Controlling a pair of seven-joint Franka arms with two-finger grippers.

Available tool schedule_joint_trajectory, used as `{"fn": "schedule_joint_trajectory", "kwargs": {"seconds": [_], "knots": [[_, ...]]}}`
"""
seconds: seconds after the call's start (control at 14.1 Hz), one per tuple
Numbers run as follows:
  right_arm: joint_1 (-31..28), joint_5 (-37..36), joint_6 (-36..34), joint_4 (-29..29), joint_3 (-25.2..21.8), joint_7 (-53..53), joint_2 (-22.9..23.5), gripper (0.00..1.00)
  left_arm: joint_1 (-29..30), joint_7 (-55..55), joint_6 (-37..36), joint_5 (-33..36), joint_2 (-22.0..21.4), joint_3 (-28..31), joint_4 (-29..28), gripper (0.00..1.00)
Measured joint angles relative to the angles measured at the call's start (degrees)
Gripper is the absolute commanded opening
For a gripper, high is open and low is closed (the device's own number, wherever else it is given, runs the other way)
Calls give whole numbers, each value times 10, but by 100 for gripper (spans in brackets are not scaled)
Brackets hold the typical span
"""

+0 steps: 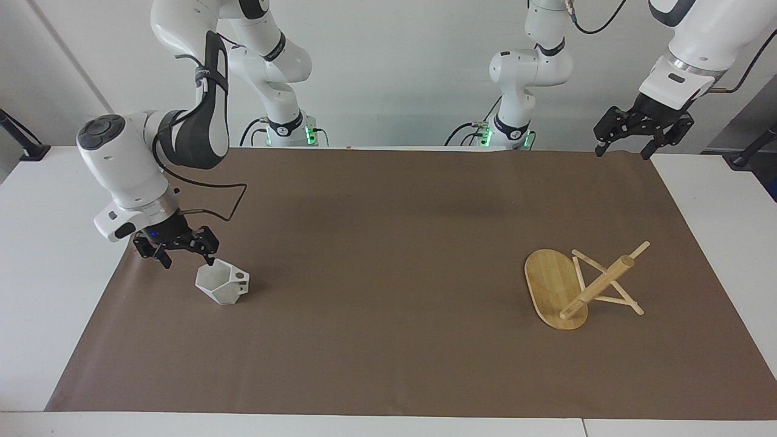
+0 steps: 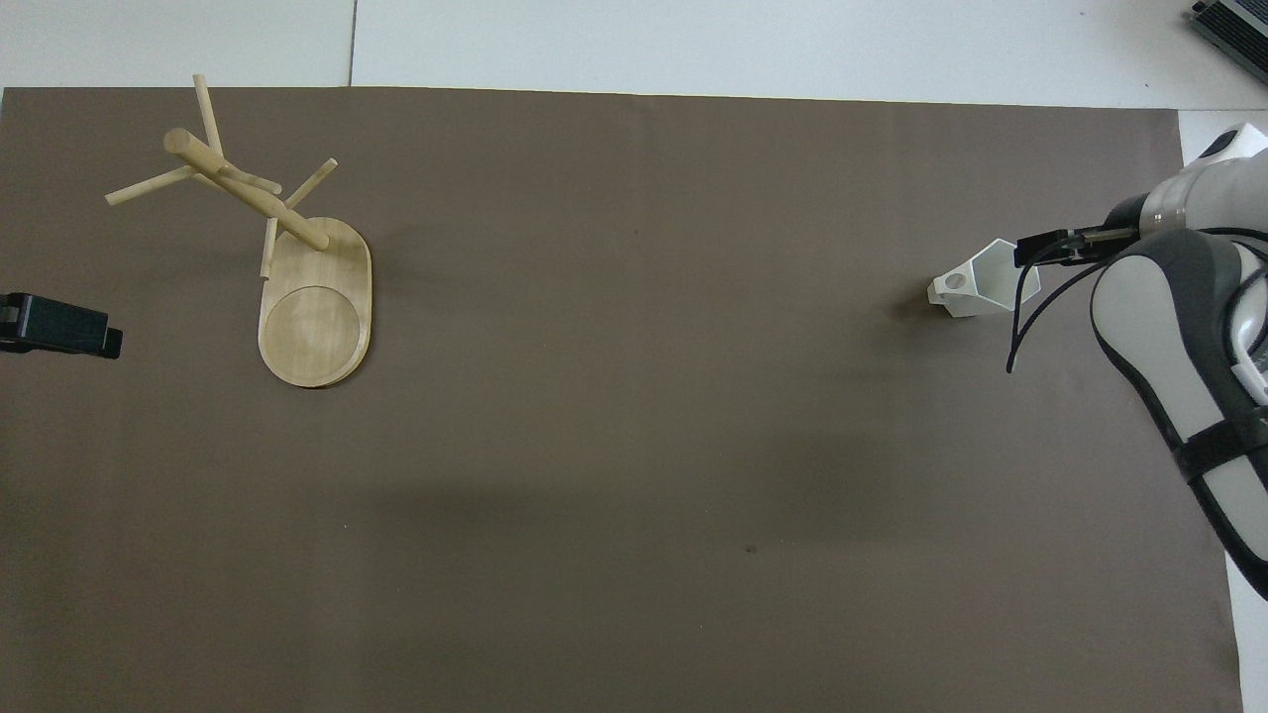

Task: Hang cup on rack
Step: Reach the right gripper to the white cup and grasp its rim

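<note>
Brown mat (image 1: pixel 388 255) on white table (image 1: pixel 54 255)

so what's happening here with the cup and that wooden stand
The right gripper is open, coming down above the white cup, not gripping it. The cup stands upright on the brown mat toward the right arm's end of the table. The wooden rack stands at the left arm's end with nothing hung on it. The left gripper waits, open, over the mat's edge near its base.
</note>
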Motion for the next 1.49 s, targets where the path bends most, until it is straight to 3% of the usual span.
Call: {"fn": "schedule_joint_trajectory", "kwargs": {"seconds": [0.71,1.06,1.27,1.49], "knots": [[-3,0,39,-24,-7,0,23,98,0,0,0,0,0,0,0,100],[-4,0,41,-24,-7,-1,23,77,0,0,0,0,0,0,0,100],[-4,0,55,-25,-7,-1,24,59,0,0,0,0,0,0,0,100],[-4,0,56,-25,-7,-1,24,55,0,0,0,0,0,0,0,100]]}}
